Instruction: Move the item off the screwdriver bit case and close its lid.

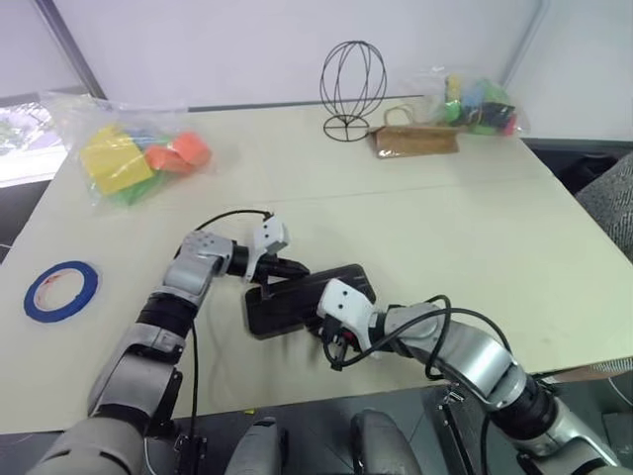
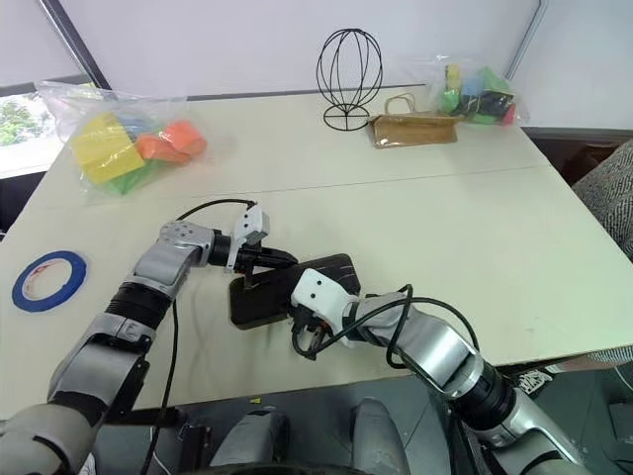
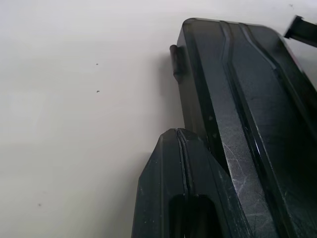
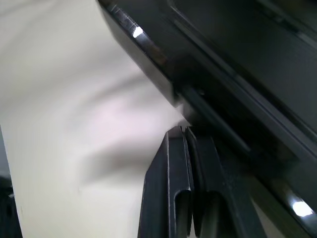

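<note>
Black lid point(image 1: 297, 299) lies shut between two closed, empty claws, left claw point(image 1: 293, 267) and right claw point(image 1: 334, 348).

A pale cream table point(image 1: 475, 228) takes up most of the scene, its top matte and evenly lit by soft light. A faint seam runs across it from side to side, well back from the near edge. Behind the far edge stands a plain white wall point(image 1: 218, 40), crossed by 2 slanting grey bars, one near each far corner. Beyond the far left corner a window point(image 1: 25, 139) shows bright daylight and some greenery. Past the right edge sits a grey woven chair point(image 1: 611, 203).
</note>
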You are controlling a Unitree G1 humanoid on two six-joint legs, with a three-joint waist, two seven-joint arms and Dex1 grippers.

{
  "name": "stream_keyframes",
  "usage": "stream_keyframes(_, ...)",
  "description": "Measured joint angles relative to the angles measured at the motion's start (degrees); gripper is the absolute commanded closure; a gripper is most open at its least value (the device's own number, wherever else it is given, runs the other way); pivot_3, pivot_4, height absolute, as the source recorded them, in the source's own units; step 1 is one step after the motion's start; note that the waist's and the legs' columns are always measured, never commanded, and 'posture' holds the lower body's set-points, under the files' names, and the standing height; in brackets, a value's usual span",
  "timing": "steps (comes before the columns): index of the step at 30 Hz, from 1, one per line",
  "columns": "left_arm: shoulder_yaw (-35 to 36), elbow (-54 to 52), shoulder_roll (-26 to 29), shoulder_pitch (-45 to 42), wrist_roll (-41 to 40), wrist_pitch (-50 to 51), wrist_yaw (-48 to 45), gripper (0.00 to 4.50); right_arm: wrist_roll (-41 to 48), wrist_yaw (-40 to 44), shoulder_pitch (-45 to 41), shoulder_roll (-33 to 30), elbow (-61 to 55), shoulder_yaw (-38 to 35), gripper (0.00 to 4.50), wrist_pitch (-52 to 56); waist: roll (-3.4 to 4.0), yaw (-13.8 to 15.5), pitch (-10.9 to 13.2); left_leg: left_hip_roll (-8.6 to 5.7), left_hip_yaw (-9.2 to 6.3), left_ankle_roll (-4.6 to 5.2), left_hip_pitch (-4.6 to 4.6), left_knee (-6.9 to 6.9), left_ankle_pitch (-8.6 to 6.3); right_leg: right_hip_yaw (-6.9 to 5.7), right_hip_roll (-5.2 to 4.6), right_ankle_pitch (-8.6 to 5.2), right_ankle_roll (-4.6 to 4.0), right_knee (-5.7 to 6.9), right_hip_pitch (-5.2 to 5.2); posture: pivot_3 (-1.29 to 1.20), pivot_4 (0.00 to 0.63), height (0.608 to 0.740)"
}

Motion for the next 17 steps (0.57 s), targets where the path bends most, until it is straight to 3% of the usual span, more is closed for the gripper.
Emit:
stream_keyframes(5, 1.6, -3.8, 3.5, 0.8, -2.3, 5.3, -0.8, 4.5, 3.5, 4.5, 1.7, -9.9, -6.4, -9.3, 4.42, 2.3, 0.01, 0.5, 0.2, 0.03, 0.02, 0.32, -0.12, 0.1, -0.18, -0.02, 0.04, 0.0, 0.0, -0.01, -0.11, 0.0, 0.15, 0.74)
stream_keyframes(11, 8.4, -14.0, 10.9, 1.5, -6.6, 11.6, 1.5, 4.5, 9.2, 10.1, 3.9, -15.9, -11.5, -17.2, 4.42, 2.8, 0.03, 0.6, 0.3, 0.06, 0.07, 0.41, -0.1, 0.14, -0.23, 0.02, 0.05, -0.01, 0.01, -0.01, -0.09, 0.0, 0.15, 0.74)
stream_keyframes(17, 18.9, -35.7, 15.8, 15.2, -16.1, 25.3, 7.7, 4.5, 14.8, 13.7, -1.6, -20.3, -11.2, -29.8, 4.42, 3.5, 0.09, 0.8, 0.4, 0.12, 0.08, 0.57, -0.09, 0.12, -0.32, 0.04, 0.04, -0.01, 0.01, -0.04, -0.09, 0.0, 0.15, 0.74)
